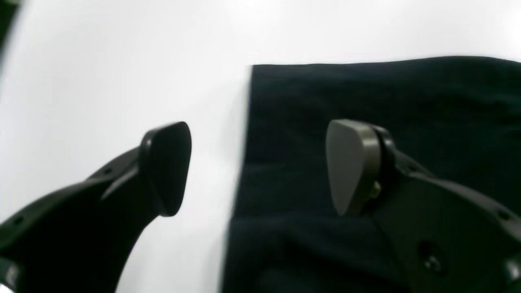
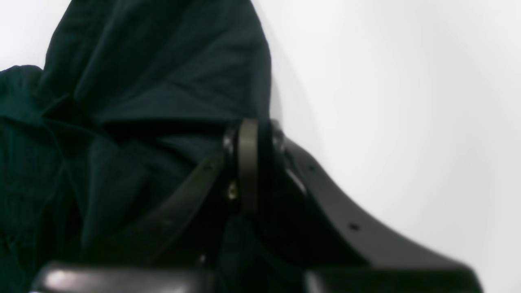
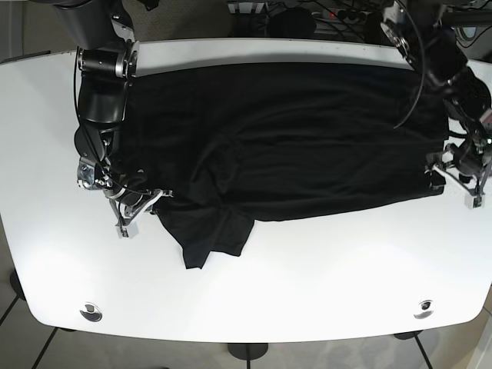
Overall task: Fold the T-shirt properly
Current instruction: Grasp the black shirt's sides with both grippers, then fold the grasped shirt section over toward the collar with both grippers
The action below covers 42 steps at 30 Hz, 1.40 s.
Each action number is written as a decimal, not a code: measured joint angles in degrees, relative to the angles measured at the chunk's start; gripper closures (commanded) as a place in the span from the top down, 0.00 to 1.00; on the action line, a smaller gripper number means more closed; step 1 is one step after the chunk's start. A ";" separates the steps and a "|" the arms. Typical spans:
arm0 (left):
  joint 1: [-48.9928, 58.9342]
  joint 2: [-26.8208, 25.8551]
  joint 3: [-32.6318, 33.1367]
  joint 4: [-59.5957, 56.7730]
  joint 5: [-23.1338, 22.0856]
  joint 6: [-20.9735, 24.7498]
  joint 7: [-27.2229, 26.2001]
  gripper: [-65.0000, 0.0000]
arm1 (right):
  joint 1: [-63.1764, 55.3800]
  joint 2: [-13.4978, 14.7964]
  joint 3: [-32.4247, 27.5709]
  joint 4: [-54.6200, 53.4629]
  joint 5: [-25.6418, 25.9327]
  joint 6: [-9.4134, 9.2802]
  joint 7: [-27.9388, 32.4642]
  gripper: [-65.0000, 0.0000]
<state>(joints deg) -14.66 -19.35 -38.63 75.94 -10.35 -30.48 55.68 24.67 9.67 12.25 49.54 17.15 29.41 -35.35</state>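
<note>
A black T-shirt (image 3: 307, 138) lies spread across the white table (image 3: 323, 284), with one sleeve (image 3: 215, 231) bunched toward the front. My right gripper (image 3: 142, 204) is shut on the shirt's left edge; in the right wrist view (image 2: 248, 162) its jaws pinch a fold of rumpled black cloth (image 2: 154, 73). My left gripper (image 3: 453, 181) is open at the shirt's right front corner. In the left wrist view (image 1: 258, 167) one finger (image 1: 167, 167) is over bare table, the other (image 1: 352, 167) over the cloth (image 1: 386, 89), straddling the straight edge.
Two round metal fittings (image 3: 91, 312) (image 3: 423, 308) sit near the table's front edge. Cables and gear (image 3: 307, 11) lie behind the back edge. Bare white table (image 3: 46, 138) shows left of, right of and in front of the shirt.
</note>
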 measured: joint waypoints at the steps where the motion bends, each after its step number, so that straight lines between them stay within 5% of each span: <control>1: -2.97 -1.14 0.00 -6.23 0.04 0.11 -2.47 0.74 | -0.02 0.02 -0.13 0.00 0.04 0.00 0.11 0.06; 13: -11.76 -5.29 3.34 -34.25 -0.20 0.48 -15.08 0.71 | -0.02 -0.15 -0.09 0.00 0.22 0.04 0.02 0.05; 14: -11.80 -5.33 3.34 -34.49 -0.35 0.48 -15.10 0.65 | -0.02 -0.13 -0.09 0.00 0.22 0.04 0.02 0.05; 18: -11.32 -5.49 3.17 -34.91 0.09 0.50 -17.51 0.03 | 0.00 -0.17 -0.09 0.00 0.20 0.02 0.02 0.03; 19: -11.19 -5.27 3.17 -34.93 0.11 0.50 -18.82 0.00 | -0.02 -0.17 -0.09 0.00 0.20 0.02 0.04 0.03; 26: -10.99 -3.34 3.06 -25.11 0.39 -3.82 -17.64 0.00 | -2.38 -0.55 3.39 7.93 -0.02 -0.44 -0.13 0.02; 32: -4.17 1.51 3.02 -3.10 0.26 -8.37 -9.18 0.00 | -8.24 -0.22 7.91 31.41 0.02 0.02 -14.43 0.02; 34: -1.31 2.14 3.23 1.64 -0.20 -9.31 -8.87 0.00 | -12.00 -0.35 8.70 38.95 4.35 0.09 -18.03 0.02; 38: 1.88 2.69 2.05 3.58 -0.07 -9.07 -8.76 0.00 | -19.17 -0.35 11.52 50.42 9.51 -0.63 -25.03 0.02; 42: 4.61 2.93 -2.64 3.52 0.09 -9.25 -8.50 0.00 | -25.53 -0.61 12.63 54.62 10.12 -0.46 -25.42 0.02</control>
<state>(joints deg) -10.04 -16.43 -41.28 79.46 -10.26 -39.72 47.18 -0.86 9.06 24.88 104.16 27.27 28.95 -60.77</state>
